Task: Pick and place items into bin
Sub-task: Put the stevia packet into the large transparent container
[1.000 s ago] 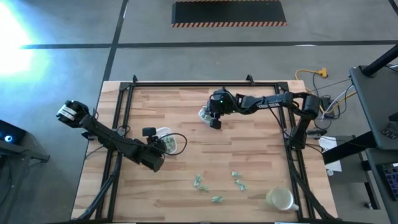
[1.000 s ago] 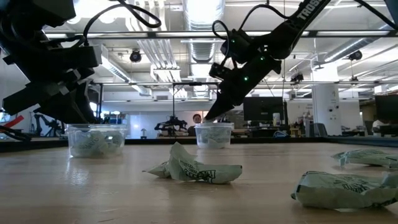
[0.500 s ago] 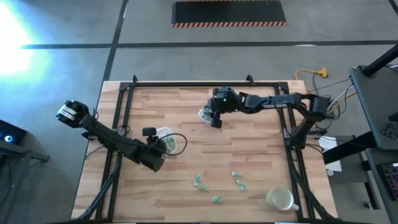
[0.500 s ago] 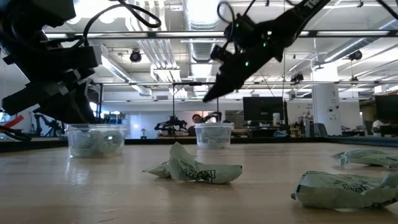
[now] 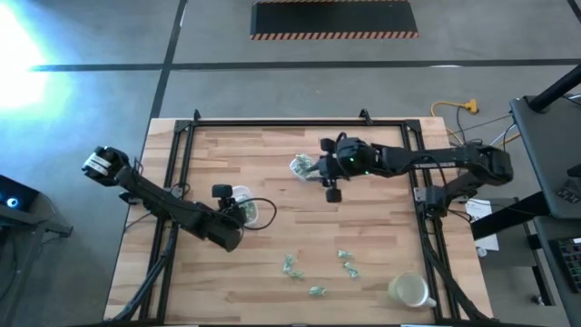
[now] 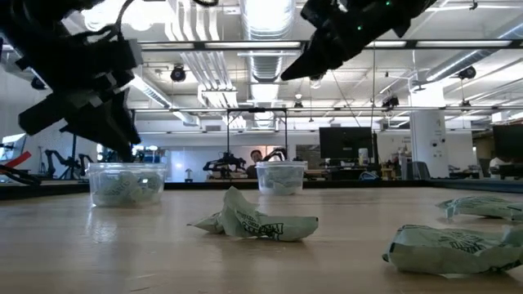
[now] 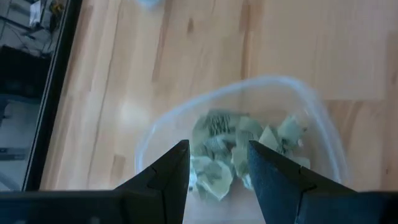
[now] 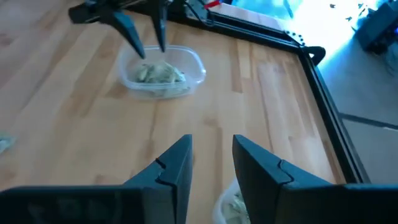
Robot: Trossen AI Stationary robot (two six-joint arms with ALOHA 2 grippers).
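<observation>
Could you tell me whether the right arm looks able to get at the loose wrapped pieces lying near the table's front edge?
Probably yes: the right claw is open and empty, and only bare wood lies between it and the wrapped pieces.

Crinkly green-white items (image 5: 318,270) loose on table

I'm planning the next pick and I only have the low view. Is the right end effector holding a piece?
Observer: No. In the right wrist view the right end effector is open, with bare table and part of a clear container between its fingers.
Operator: How many pieces lie loose on the table?
Observer: The high view shows four loose items, grouped near the front edge.
Operator: And the left end effector?
Observer: The left wrist view shows the left end effector open directly above a clear container that holds green wrapped pieces.
</observation>
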